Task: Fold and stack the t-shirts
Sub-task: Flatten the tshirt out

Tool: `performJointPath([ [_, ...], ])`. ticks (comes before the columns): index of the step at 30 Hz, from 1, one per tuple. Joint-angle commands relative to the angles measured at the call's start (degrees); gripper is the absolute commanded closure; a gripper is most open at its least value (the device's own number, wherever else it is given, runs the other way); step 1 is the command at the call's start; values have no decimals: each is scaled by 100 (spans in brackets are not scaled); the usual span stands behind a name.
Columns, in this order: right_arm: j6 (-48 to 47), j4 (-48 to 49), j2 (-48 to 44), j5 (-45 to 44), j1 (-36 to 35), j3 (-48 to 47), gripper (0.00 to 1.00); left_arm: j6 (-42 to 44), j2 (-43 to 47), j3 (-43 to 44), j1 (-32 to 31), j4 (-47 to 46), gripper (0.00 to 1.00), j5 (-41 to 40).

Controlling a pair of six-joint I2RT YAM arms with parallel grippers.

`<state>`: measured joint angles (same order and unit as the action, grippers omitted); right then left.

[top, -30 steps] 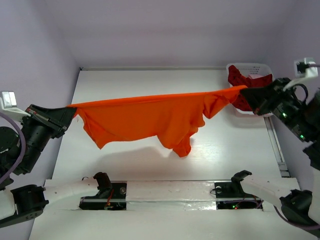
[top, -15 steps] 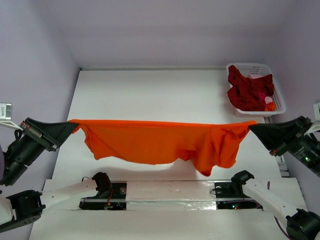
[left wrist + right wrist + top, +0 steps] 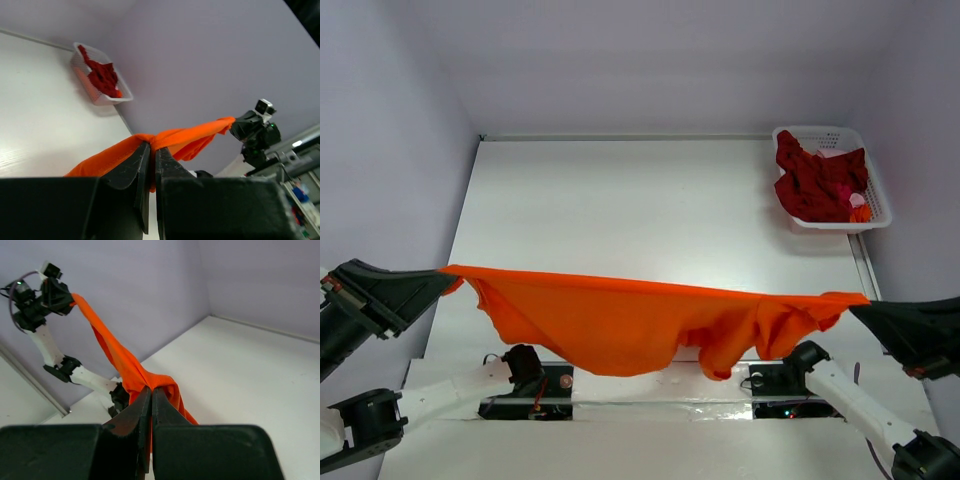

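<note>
Orange shirt [image 3: 620,320] is strung out in mid-air, well apart from the basket [image 3: 820,131] and on the near side of it. Soft, light, floppy cloth is what's being dealt with: the middle sags and a lump is bunched toward the right end, so it's best taken by corners or hem edges (a mid-panel grab would probably just wad it up). Left gripper [image 3: 151,148] is clamped tight on one twisted end, right gripper [image 3: 151,390] is pinched on the other, with the top edge pulled taut between them. Dark red shirts [image 3: 815,185] are heaped inside the basket.
</note>
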<state>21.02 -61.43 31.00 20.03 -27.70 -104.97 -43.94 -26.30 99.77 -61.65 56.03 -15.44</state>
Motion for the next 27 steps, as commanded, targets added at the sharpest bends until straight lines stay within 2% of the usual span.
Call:
performJointPath([
  [1,25,105,-218,-96,55,-690,100,219,231,297,48,-751,100,189],
  [6,8,-369,10,-140,55,-1857,100,237,170,868,48,-901,100,498],
  [13,271,-449,55,-34,55,-2633,100,132,204,1335,48,-875,100,762],
  [17,403,-432,55,53,55,-2757,100,-52,284,1449,48,-883,100,832],
  [20,473,-300,20,1,55,-2608,100,-184,275,1458,48,-814,100,719],
  [27,316,192,-95,-754,55,-870,100,-141,-76,1142,48,-356,100,-186],
])
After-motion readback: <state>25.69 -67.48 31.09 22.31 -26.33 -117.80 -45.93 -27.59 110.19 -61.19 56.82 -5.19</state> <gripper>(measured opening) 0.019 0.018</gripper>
